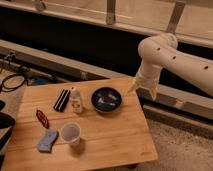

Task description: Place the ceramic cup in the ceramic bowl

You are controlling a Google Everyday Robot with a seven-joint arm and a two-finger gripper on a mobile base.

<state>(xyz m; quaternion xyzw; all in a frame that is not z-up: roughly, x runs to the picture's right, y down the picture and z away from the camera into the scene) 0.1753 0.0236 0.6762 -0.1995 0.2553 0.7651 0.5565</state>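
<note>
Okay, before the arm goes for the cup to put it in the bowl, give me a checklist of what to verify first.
1. Ceramic cup standing upright, rim up, on the table: ok.
2. Ceramic bowl open side up, wider than the cup: ok.
3. Gripper at the cup: not ok; it hangs by the table's far right edge, beside the bowl.
4. Gap between cup and blue sponge on its left: ok, but small.
5. Route from cup to bowl free of the white bottle: ok, but the bottle stands close to the bowl's left.
</note>
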